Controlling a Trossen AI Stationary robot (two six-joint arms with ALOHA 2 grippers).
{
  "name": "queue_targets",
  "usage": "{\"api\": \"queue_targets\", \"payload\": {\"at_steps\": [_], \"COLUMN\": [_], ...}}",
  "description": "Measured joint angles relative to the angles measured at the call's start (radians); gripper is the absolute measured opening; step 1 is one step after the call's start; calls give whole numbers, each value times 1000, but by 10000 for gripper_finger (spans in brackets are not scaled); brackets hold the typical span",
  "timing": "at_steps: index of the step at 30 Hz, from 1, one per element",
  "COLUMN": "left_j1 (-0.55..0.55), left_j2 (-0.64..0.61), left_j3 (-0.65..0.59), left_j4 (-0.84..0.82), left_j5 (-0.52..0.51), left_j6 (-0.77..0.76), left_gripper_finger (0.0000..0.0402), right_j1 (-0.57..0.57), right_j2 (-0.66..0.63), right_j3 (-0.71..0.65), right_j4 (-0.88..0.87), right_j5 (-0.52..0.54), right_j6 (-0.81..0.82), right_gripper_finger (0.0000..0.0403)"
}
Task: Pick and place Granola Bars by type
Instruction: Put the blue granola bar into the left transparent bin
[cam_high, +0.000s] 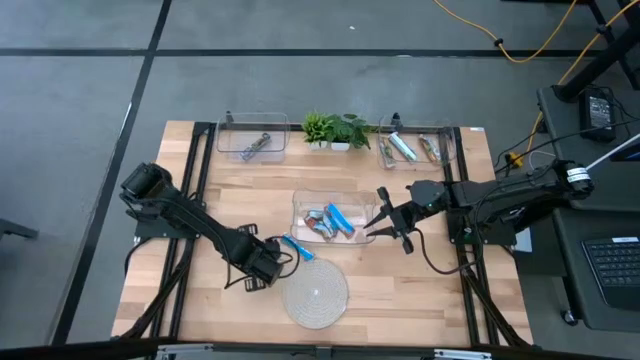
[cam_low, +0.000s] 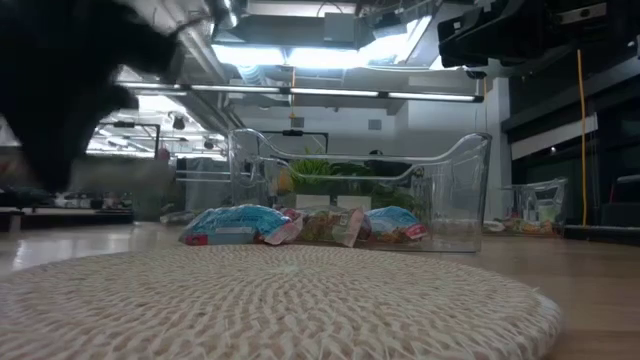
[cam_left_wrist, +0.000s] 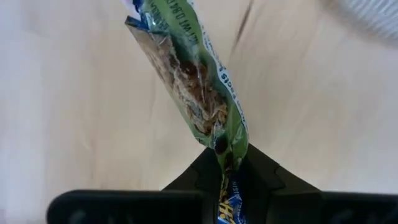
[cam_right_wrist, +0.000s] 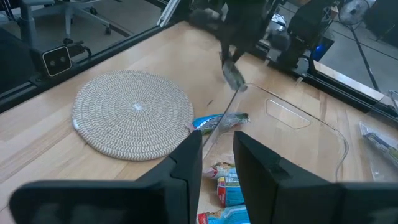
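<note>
Left gripper (cam_high: 272, 258) clamped on the end of a green bar (cam_high: 298, 247) lifted above the table.

The bar's long axis runs straight out ahead of the closed fingers (cam_left_wrist: 199, 177), its free end pointing away from them toward the middle bin (cam_high: 299, 203), with the round mat (cam_high: 315, 293) just off to one side of the gripper; in the left wrist view its wrapper (cam_left_wrist: 186, 81) shows green print over granola. The right gripper (cam_high: 380, 225) hovers beside that bin's other end, its fingers (cam_right_wrist: 186, 165) a narrow gap apart and holding nothing. More bars (cam_high: 330, 222) lie heaped in the bin just ahead of them, pointing various ways.
</note>
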Motion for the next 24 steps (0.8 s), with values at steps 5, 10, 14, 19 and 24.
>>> {"api": "queue_targets", "payload": {"at_steps": [5,10,14,19,24], "left_j1": [0,2,3,33,129], "left_j2": [-92,-175,-221,-253,-276], "left_j3": [5,6,6,6,6], "left_j4": [-47,-38,-38,-47,-79], "left_j5": [-72,-183,-275,-349,-417], "left_j6": [-38,-54,-54,-53,-34], "left_gripper_finger": [28,26,26,24,23], "right_j1": [0,0,0,0,0], "right_j2": [0,0,0,0,0], "right_j3": [0,0,0,0,0], "right_j4": [1,7,11,12,11], "right_j5": [0,0,0,0,0], "right_j6": [0,0,0,0,0], "right_gripper_finger": [94,94,94,94,94]}}
